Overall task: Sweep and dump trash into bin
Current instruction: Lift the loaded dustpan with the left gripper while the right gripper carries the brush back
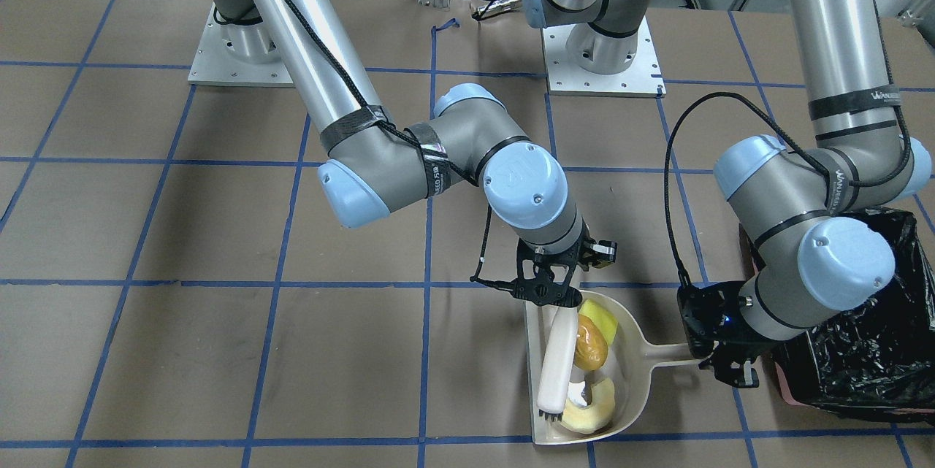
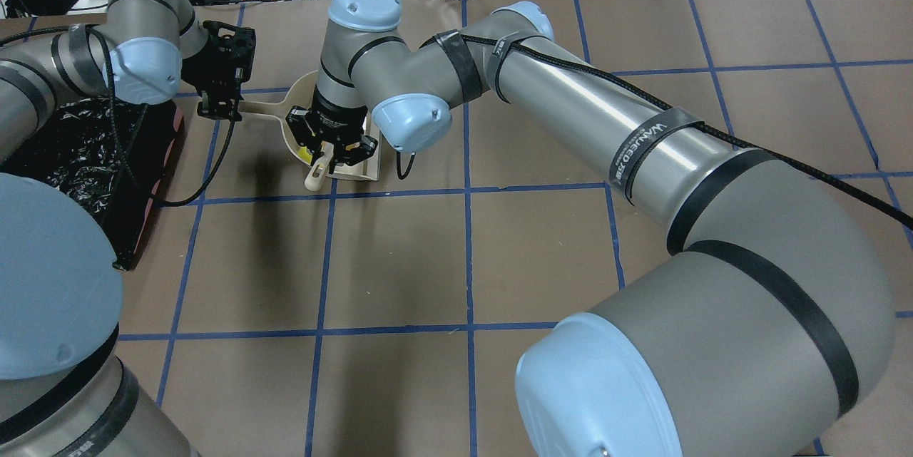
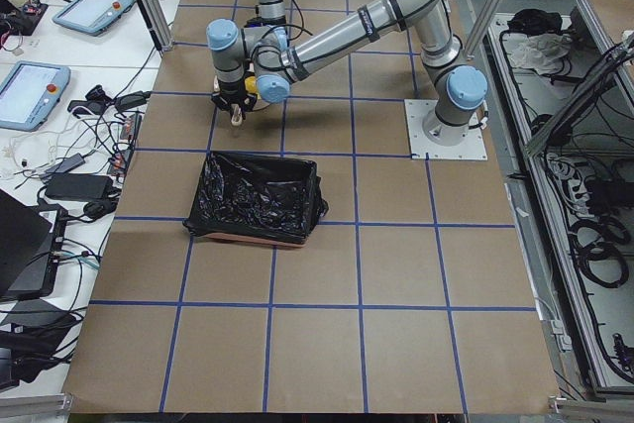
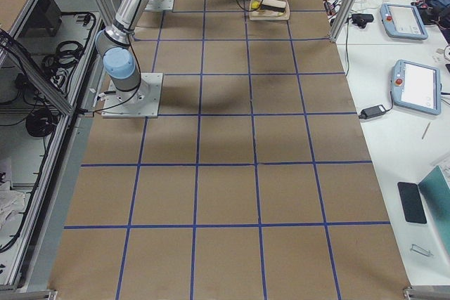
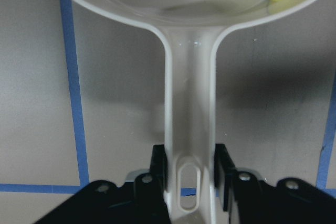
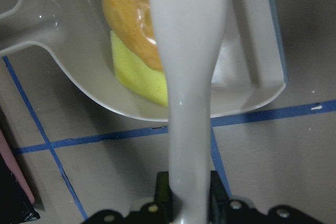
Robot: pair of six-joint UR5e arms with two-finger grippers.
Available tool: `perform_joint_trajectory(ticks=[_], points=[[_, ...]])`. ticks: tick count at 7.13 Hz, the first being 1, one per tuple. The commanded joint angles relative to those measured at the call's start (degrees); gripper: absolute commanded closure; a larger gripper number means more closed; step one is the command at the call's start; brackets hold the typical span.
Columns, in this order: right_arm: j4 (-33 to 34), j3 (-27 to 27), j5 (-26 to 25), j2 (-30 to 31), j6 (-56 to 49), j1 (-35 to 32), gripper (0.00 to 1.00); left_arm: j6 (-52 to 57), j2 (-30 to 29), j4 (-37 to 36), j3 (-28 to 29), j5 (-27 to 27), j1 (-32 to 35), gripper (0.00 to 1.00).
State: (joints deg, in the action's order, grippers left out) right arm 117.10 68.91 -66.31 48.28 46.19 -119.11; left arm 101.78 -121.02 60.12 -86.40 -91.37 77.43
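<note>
Since the trash (image 1: 590, 344) lies in the dustpan (image 1: 635, 380), whose handle the left gripper (image 5: 190, 166) clamps while the right gripper (image 6: 189, 187) grips the brush (image 1: 556, 362), only dumping into the bin (image 1: 869, 351) seems left.

In beige plastic dustpan (image 1: 632, 379): golden-brown potato (image 1: 590, 345), yellow wedge block (image 1: 603, 319), cream melon slice (image 1: 593, 413), white brush (image 1: 555, 362).
Black-bagged bin (image 1: 869, 358): near dustpan's handle end.

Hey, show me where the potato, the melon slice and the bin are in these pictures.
potato (image 1: 590, 342), front-facing view, on the middle of its golden-brown skin.
melon slice (image 1: 605, 404), front-facing view, on the outer curve of the crescent.
bin (image 1: 855, 373), front-facing view, on the black bag over its side.
</note>
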Motion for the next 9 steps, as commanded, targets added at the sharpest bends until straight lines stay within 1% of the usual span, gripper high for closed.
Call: perform_joint_trajectory(ticks=[1,3,5,6,7,8,9], points=[[-0.38,0.52,-3.46,0.41,-2.49,0.81,1.0,0.0,0.17,0.0,0.0,0.05,0.0,1.0],[-5.1,0.52,-7.58,1.98,-6.0,3.26,1.0,0.09,0.18,0.09,0.0,0.05,-0.18,1.0],[-13.87,0.78,-11.1,6.19,-12.15,8.95,1.0,0.26,0.26,0.18,0.0,1.45,-0.79,1.0],[-18.26,1.31,-14.69,8.21,-16.96,12.29,1.0,0.35,0.44,0.18,0.0,1.54,-0.97,1.0],[-19.35,3.75,-15.16,10.32,-21.01,15.37,1.0,0.35,0.87,0.26,0.26,1.54,-1.06,1.0],[-19.45,7.08,-16.91,12.6,-27.84,19.49,1.0,0.87,2.1,1.92,1.48,1.46,-2.19,1.0],[-19.36,10.42,-20.58,15.5,-35.74,24.23,1.0,1.14,3.59,5.68,2.89,2.5,-4.11,1.0]])
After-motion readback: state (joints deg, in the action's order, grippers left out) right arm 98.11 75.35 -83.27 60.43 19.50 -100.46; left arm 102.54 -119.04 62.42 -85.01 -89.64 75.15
